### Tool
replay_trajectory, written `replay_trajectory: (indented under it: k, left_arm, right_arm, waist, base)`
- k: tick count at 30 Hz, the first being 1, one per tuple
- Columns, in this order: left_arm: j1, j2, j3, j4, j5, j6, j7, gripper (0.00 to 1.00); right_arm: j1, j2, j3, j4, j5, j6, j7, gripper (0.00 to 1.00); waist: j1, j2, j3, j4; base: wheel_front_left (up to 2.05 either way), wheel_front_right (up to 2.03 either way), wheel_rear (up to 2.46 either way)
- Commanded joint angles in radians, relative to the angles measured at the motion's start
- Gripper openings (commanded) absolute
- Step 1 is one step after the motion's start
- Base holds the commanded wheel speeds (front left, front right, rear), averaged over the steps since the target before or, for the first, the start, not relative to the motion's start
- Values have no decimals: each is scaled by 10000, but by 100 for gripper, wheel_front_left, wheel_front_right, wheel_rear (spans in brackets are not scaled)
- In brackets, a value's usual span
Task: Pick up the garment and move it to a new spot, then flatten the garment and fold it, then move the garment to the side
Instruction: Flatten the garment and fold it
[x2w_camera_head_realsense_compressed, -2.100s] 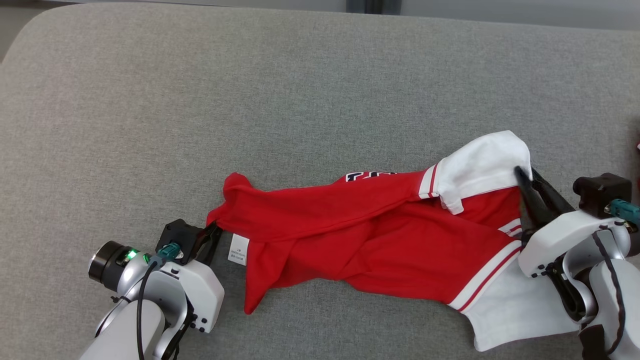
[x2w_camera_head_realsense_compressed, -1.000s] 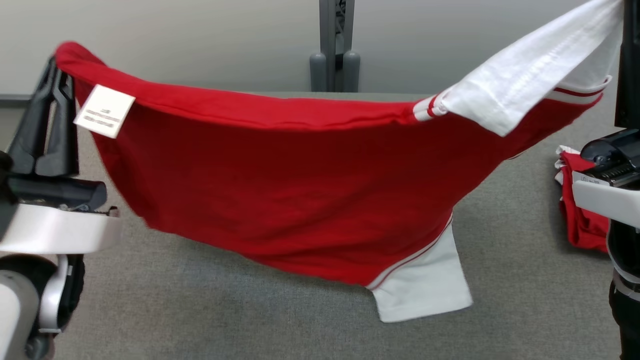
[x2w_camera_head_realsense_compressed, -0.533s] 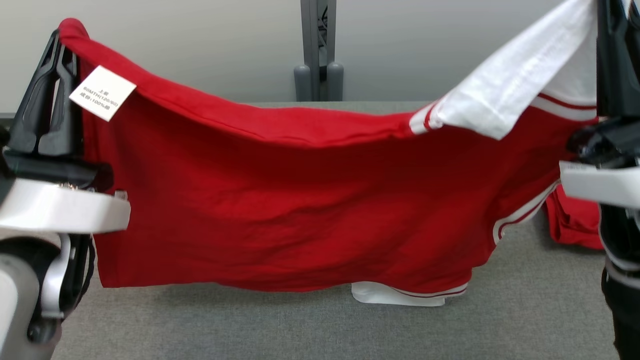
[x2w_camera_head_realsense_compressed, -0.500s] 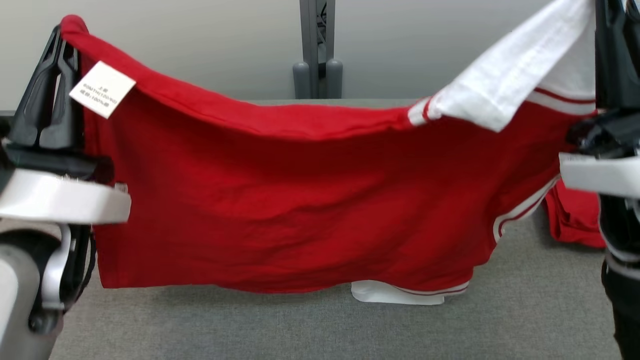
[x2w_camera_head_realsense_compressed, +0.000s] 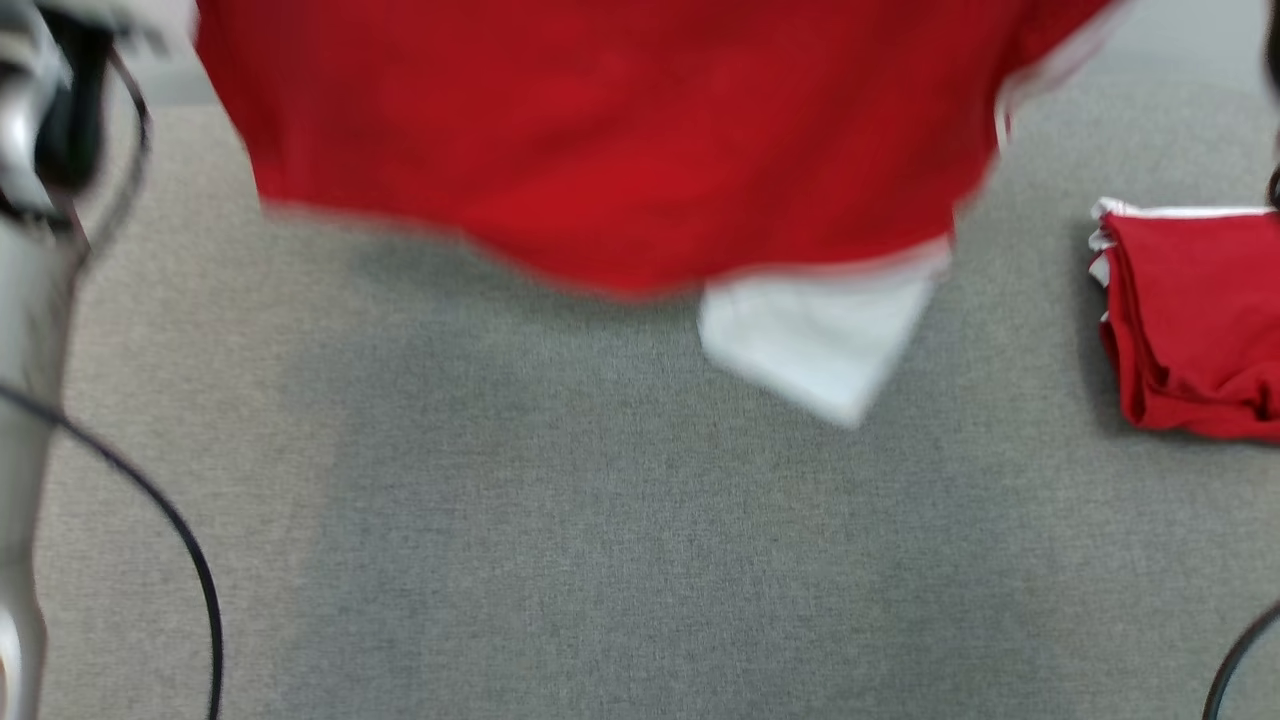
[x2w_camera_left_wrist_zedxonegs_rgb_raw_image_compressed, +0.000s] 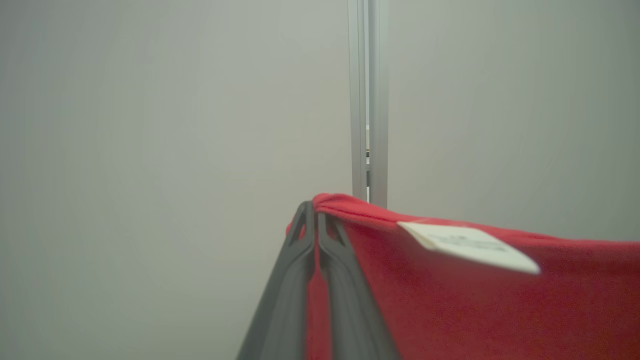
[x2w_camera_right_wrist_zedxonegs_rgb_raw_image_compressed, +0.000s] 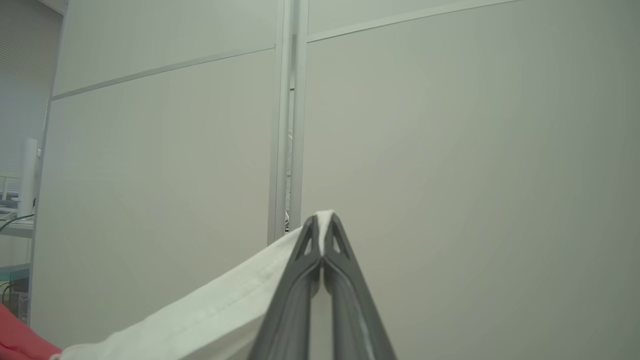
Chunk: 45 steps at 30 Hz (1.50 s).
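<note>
L gripper (x2w_camera_left_wrist_zedxonegs_rgb_raw_image_compressed: 315, 222): fingers pressed together, pinching a red corner of the garment (x2w_camera_left_wrist_zedxonegs_rgb_raw_image_compressed: 450, 305) just by its care label (x2w_camera_left_wrist_zedxonegs_rgb_raw_image_compressed: 467, 246). R gripper (x2w_camera_right_wrist_zedxonegs_rgb_raw_image_compressed: 322, 227): also clamped tight, nipping the upper white sleeve (x2w_camera_right_wrist_zedxonegs_rgb_raw_image_compressed: 200, 320) at its tip. Only a sliver of cloth pokes past the fingertips.

Garment hangs in the air betw. both grippers, above the grey surface (x2w_camera_head_realsense_compressed: 600, 560). Head view: red body across the top, blurred, w/ the lower white sleeve (x2w_camera_head_realsense_compressed: 820, 340) dangling lowest. It looks clear of the surface, but can't be sure. A folded red piece (x2w_camera_head_realsense_compressed: 1190, 320) lies at the R edge, apart.

Risks, my read:
- R pinch looks shallow; a thin sleeve edge could slip out under swing or stretch, so one side drops & bunches.
- Blur suggests fast motion; a jerk loads both pinches.
- Lower white sleeve may land first & tuck under the body, giving a crease & a poor flatten.
- Laying too far R could overlap the folded red piece.
- Loose cable (x2w_camera_head_realsense_compressed: 150, 500) on the L side, near the hem: snag poss.
</note>
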Motion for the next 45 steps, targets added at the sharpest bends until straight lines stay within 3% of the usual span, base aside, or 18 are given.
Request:
replay_trajectory:
  k: [1, 8, 11, 17, 22, 31, 34, 38, 45]
  left_arm:
    - [-479, -56, 23, 414, 37, -88, -118, 0]
    - [-3488, -534, 82, 3500, 219, -690, -1594, 0]
    - [-4033, -775, 74, 4525, 47, -1182, -2066, 0]
    - [-3685, -1266, -110, 5929, -91, -1826, -2784, 0]
    - [-2627, -1630, -223, 5959, 98, -1762, -3042, 0]
    - [1521, -1932, 361, 2520, 1073, -1011, -3080, 0]
    - [3248, -2118, 347, 1567, 898, -1258, -3075, 0]
    - [4980, -1640, 134, 515, 979, -1217, -2771, 0]
    - [7944, -662, 117, -2051, 938, -499, -1192, 0]
  right_arm:
    - [-414, -52, 77, 353, 27, 3, -144, 0]
    - [-3262, 272, 214, 2959, -176, 1, -906, 0]
    - [-3740, 549, 326, 3605, -143, 3, -940, 0]
    - [-2820, 571, 990, 3203, 235, 3, -949, 0]
    - [-1226, 311, 1061, 2152, 879, 3, -950, 0]
    - [4142, 359, 30, -1015, 2008, 4, -947, 0]
    - [5919, 329, 23, -1725, 2089, 4, -946, 0]
    - [8067, 460, -43, -2680, 2220, 4, -944, 0]
    - [11371, 1019, -785, -4482, 1936, 4, -51, 0]
  waist:
    - [0, 0, 341, -59]
    - [0, 0, 821, -221]
    - [0, 0, 1247, -271]
    - [0, 0, 2101, -99]
    - [0, 0, 2484, 78]
    - [0, 0, 2111, 406]
    - [0, 0, 1692, 506]
    - [0, 0, 1067, 485]
    - [0, 0, -16, 241]
  base:
    - [0, 0, 0]
    - [0, 0, 0]
    - [0, 0, 0]
    - [0, 0, 0]
    - [0, 0, 0]
    - [0, 0, 0]
    - [0, 0, 0]
    - [0, 0, 0]
    - [0, 0, 0]
